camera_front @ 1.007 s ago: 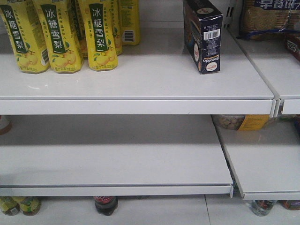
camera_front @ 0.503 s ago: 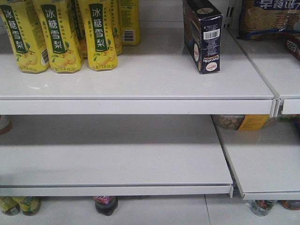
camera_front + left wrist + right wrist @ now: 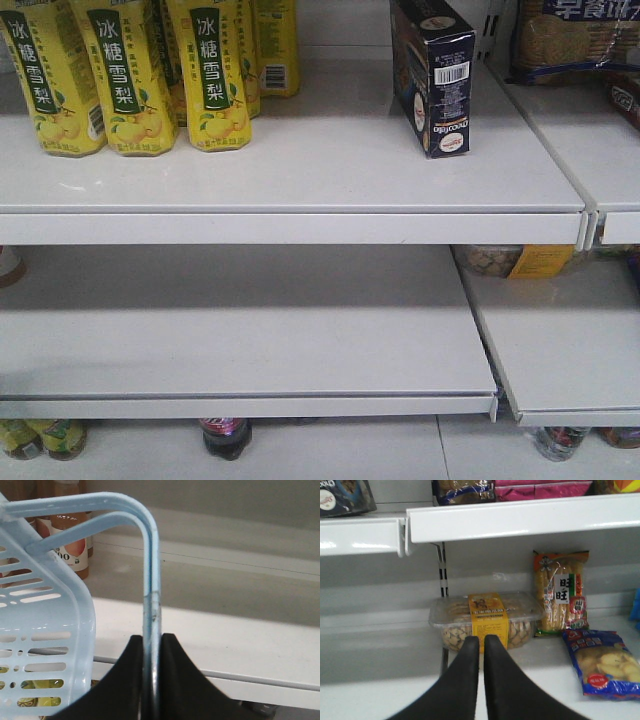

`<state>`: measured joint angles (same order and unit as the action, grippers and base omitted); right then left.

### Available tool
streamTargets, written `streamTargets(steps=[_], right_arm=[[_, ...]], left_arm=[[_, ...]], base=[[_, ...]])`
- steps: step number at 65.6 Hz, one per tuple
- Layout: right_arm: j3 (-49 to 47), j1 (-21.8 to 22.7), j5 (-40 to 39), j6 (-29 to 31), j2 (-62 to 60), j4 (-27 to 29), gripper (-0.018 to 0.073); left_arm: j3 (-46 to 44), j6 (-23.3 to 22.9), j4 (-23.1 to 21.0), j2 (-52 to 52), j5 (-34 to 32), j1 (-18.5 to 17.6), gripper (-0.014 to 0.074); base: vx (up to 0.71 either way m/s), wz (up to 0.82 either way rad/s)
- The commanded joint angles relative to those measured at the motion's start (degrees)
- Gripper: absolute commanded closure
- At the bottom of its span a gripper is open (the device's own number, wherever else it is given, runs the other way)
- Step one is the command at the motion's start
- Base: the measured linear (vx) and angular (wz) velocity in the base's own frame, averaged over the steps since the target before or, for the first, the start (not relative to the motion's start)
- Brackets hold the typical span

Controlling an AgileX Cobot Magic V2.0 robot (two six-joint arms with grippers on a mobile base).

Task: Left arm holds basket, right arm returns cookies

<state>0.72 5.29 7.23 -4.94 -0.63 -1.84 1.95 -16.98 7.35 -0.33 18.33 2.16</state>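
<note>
Left fingers: the left gripper (image 3: pixel 151 680) has its two black fingers (image 3: pixel 120 680) clenched on the basket handle (image 3: pixel 151 580), the thin blue bar running up between them.
Right fingers: the right gripper (image 3: pixel 481 652) has its black fingers (image 3: pixel 462 680) pressed almost together with only a thin slit between them, and nothing is held.
Basket: the light blue basket (image 3: pixel 45 645) hangs at the left of the left wrist view, its slotted wall beside the gripper; something yellow shows through the lower slots.
Cookies: the dark navy cookie box (image 3: pixel 432 75) stands upright on the upper shelf (image 3: pixel 300 180), barcode side facing the camera, well to the right of the yellow drink cartons (image 3: pixel 130 75). Its corner also shows at the top left of the right wrist view (image 3: pixel 345 497).
Right gripper's surroundings: it points at a clear tub with a yellow label (image 3: pixel 487 620) on the lower shelf, with a tall snack bag (image 3: pixel 561 597) and a blue packet (image 3: pixel 602 662) to the right.
</note>
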Motion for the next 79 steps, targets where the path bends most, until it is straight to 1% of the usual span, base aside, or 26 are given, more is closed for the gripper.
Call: streamTargets(steps=[1,5,9,13,23,79], right_arm=[[1.95,0.75,-8.16,-0.02,-0.53,0.18,0.0566],[1.96,0.75,-6.21,0.0,-0.53,-0.1,0.0566],[1.96,0.75,-5.94,0.35,-0.53,-1.14,0.0566],[1.96,0.75,-5.49,1.55,-0.53,-1.03,0.0566],[1.96,0.75,-3.69,1.62,-0.53,-0.63,0.0566],[1.96,0.75,-3.69,1.5,-0.53,-0.64,0.0566]], left_arm=[[-1.73,1.06,1.16,-1.12,-5.47,-0.38,0.0599],[-1.73,1.06,1.16,-1.12,-5.47,-0.38,0.0599],[-1.73,1.06,1.16,-1.12,-5.47,-0.38,0.0599],[-1.73,1.06,1.16,-1.12,-5.47,-0.38,0.0599],[-1.73,1.06,1.16,-1.12,-5.47,-0.38,0.0599],[-1.73,1.06,1.16,-1.12,-5.47,-0.38,0.0599]], base=[[0.0,0.0],[0.0,0.0],[0.0,0.0],[0.0,0.0],[0.0,0.0],[0.0,0.0]])
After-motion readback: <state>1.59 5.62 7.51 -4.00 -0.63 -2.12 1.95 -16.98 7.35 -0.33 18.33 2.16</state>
